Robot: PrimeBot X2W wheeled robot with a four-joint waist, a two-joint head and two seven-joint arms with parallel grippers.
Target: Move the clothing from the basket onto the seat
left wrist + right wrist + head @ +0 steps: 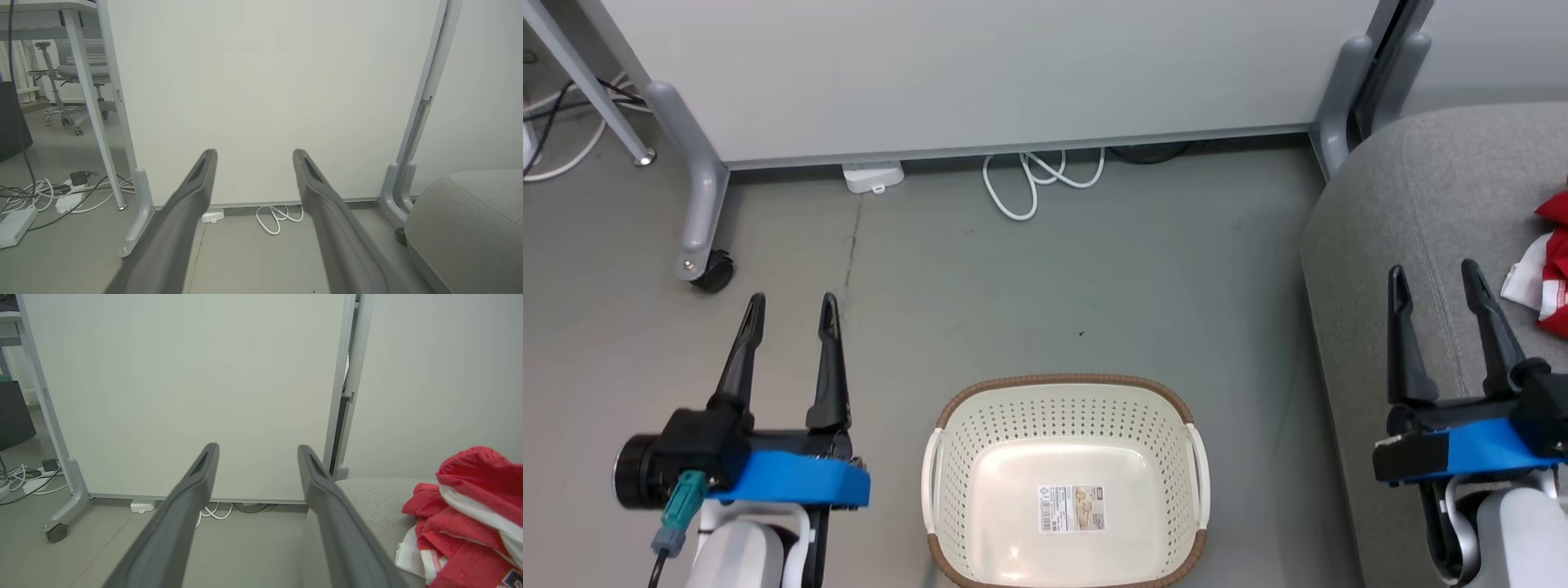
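The cream-white basket (1066,433) with a brown rim stands on the floor at the bottom centre, holding nothing but the paper label on its bottom. Red clothing (1553,273) with white trim lies bunched on the grey seat (1413,204) at the right; in the right wrist view the clothing (470,514) is piled on the seat (367,498) to the right of my fingers. My left gripper (792,304) hovers open over the floor left of the basket, its fingers (192,200) empty. Over the seat's left part, my right gripper (1433,273) is open and empty, just left of the clothing.
A pale partition panel (980,73) on castor feet (712,273) runs across the back. White cable loops (1037,175) and a small white box (874,177) lie at its base. A desk leg, power strips and cables (49,196) are at the far left.
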